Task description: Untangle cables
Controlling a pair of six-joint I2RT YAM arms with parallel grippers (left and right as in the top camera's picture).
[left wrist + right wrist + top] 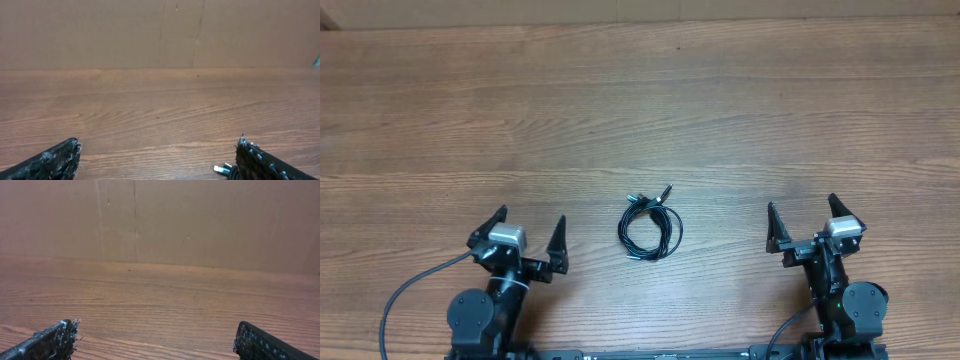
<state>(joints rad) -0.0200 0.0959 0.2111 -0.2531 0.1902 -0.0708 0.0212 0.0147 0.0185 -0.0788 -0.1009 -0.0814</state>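
Observation:
The cables (650,226) lie as one small coiled black bundle on the wooden table, near the front middle, with plug ends sticking out at its top. My left gripper (529,232) is open and empty, to the left of the bundle. My right gripper (803,217) is open and empty, to its right. In the left wrist view the gripper (157,152) frames bare wood, and a silver plug of the cables (222,169) peeks out beside the right finger. The right wrist view shows the gripper (155,337) over bare wood, with no cable.
The wooden table (640,110) stretches far back to a brown cardboard wall (160,30). A thick black arm cable (405,295) loops at the front left by the left arm's base.

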